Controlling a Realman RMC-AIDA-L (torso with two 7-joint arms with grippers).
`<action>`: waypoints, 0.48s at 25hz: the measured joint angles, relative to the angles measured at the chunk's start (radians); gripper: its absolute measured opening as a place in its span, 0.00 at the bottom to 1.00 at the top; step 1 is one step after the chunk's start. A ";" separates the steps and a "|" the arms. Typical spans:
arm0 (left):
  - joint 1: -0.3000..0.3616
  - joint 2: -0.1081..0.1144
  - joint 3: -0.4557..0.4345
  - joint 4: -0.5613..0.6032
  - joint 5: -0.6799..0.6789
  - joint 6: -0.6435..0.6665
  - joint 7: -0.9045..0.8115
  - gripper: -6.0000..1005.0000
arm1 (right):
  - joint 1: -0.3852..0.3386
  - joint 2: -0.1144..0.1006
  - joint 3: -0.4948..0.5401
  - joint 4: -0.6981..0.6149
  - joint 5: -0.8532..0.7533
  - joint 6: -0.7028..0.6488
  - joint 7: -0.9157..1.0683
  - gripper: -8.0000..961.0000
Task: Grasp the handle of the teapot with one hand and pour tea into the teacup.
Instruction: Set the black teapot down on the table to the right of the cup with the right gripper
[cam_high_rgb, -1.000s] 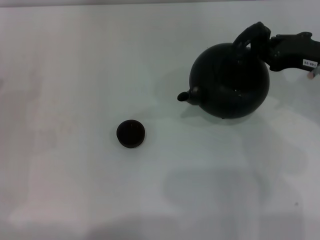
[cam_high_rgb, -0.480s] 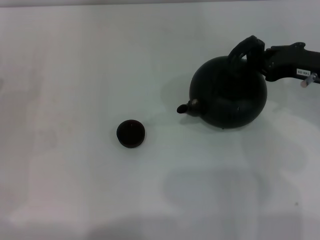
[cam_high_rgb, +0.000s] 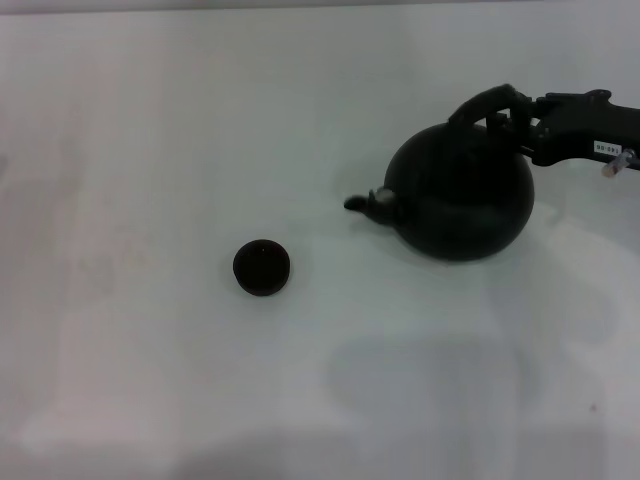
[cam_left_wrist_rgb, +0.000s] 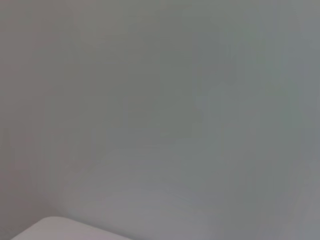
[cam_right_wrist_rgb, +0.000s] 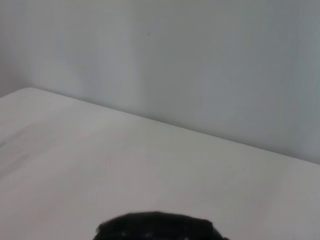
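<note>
Plain white bench (cam_high_rgb: 150, 150), pale wall behind. The right end effector (cam_high_rgb: 520, 122) is opening around the handle (cam_high_rgb: 480, 104); the teapot (cam_high_rgb: 462, 195) points its spout left, toward the teacup (cam_high_rgb: 262, 267).

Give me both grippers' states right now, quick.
Right gripper: opening around the teapot's handle.
Left gripper: not in view.
</note>
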 joint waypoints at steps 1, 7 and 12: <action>0.000 0.000 0.000 0.000 0.000 0.000 0.000 0.88 | 0.000 0.000 0.000 0.000 -0.002 0.000 0.000 0.27; 0.000 0.000 0.000 0.002 0.000 0.000 -0.003 0.88 | -0.003 -0.001 0.002 -0.008 -0.003 -0.010 0.000 0.40; 0.000 0.000 0.000 0.002 0.000 0.000 -0.003 0.88 | -0.005 -0.003 0.027 -0.013 -0.003 -0.050 0.000 0.53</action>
